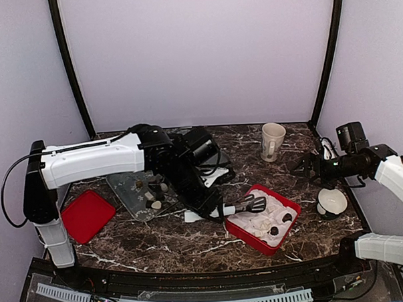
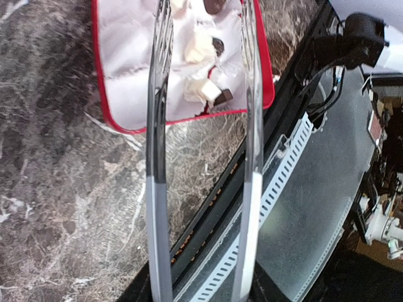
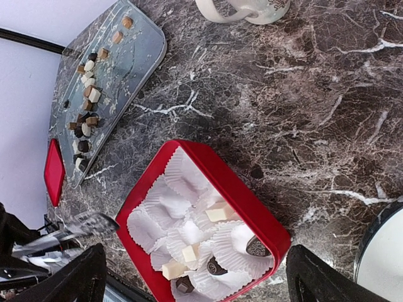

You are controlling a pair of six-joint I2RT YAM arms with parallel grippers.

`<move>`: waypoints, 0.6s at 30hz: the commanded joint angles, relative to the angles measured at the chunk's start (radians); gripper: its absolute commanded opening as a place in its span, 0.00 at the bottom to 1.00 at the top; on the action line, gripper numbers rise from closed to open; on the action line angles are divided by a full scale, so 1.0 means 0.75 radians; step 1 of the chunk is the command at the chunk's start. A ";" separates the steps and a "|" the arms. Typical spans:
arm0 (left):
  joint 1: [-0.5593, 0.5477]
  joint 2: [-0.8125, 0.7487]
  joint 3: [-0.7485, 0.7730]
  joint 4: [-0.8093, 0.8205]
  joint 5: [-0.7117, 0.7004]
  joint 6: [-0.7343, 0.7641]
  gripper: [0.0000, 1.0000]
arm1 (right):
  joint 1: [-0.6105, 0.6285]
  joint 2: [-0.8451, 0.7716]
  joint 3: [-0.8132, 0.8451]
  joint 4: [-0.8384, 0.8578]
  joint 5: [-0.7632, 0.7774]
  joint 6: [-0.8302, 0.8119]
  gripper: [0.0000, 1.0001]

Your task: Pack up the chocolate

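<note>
Several small dark, tan and cream chocolates (image 3: 87,104) lie on a clear glass tray (image 1: 126,194), partly hidden by my left arm. A few more (image 3: 217,212) sit in white paper cups inside the red box (image 1: 248,232); cream ones (image 2: 200,47) and a dark one (image 2: 223,96) show in the left wrist view. My left gripper (image 1: 214,205) is shut on metal tongs (image 1: 252,204). The tongs' arms (image 2: 157,126) stand apart and empty over the box's near edge. My right gripper (image 3: 201,283) is open and empty, hovering to the right of the box and away from it.
A red lid (image 1: 87,215) lies at the left front. A cream mug (image 1: 272,141) stands at the back right. A white bowl (image 1: 332,202) sits right of the box, under my right arm. The table's front rail (image 2: 277,189) runs close to the box.
</note>
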 commanded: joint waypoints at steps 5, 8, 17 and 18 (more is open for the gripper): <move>0.342 -0.271 -0.038 0.016 -0.087 -0.033 0.41 | -0.010 0.014 0.008 0.061 -0.010 0.011 1.00; 0.499 -0.331 -0.096 -0.008 -0.148 -0.035 0.41 | -0.010 0.020 0.016 0.062 -0.011 0.013 1.00; 0.890 -0.504 -0.354 -0.137 -0.343 0.019 0.41 | -0.010 0.036 0.030 0.052 0.003 0.008 1.00; 0.916 -0.523 -0.398 -0.148 -0.363 0.022 0.41 | -0.009 0.038 0.032 0.051 0.005 0.005 1.00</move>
